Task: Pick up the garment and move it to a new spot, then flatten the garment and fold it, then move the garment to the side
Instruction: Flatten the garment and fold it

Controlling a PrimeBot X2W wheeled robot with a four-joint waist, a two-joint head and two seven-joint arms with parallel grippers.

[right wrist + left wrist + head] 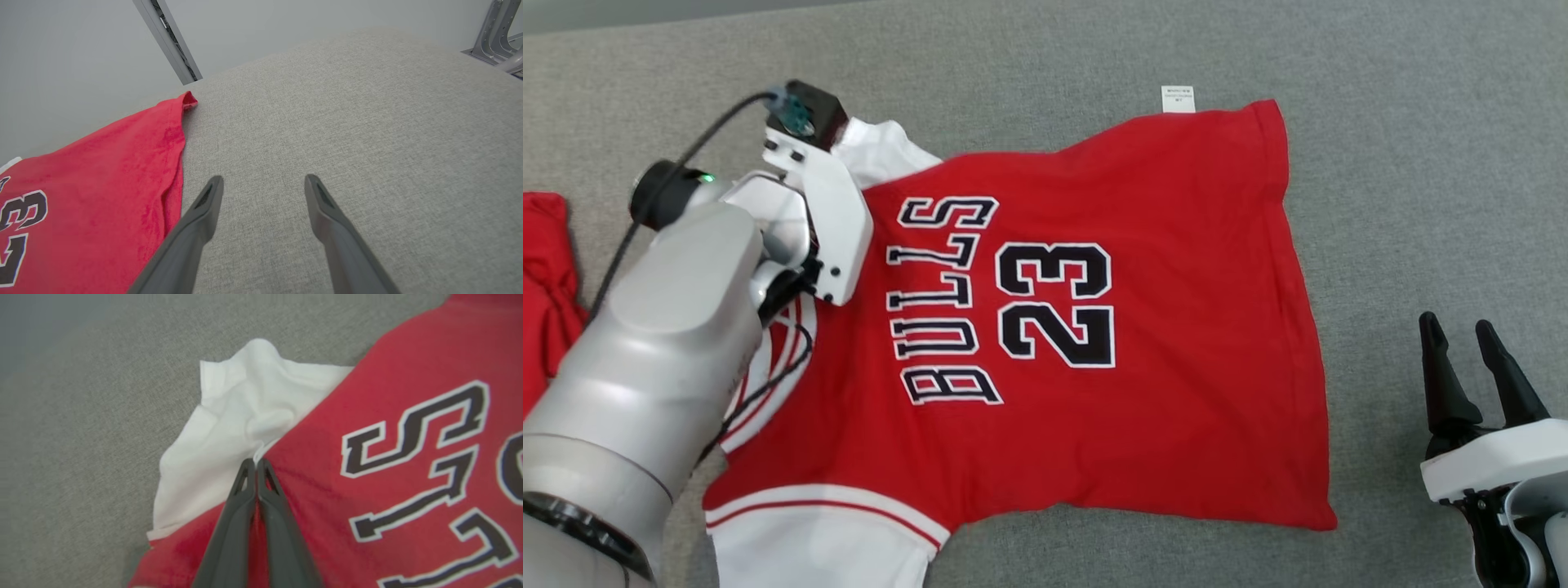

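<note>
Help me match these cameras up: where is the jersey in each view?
Head view: jersey across the centre.
Left wrist view: right and bottom, pinched by the shut left gripper.
Right wrist view: lower left, beside the open right gripper.
Shared landmark: the black number 23, cut off in both wrist views.

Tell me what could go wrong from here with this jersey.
1. The left fingers are shut on only a small pucker where the white fabric sleeve meets the red fabric BULLS 23 jersey; a thin pinch may slip when lifted.
2. The right fingers hang open beside the hem, so a one-sided pull could bunch the spread jersey.
</note>
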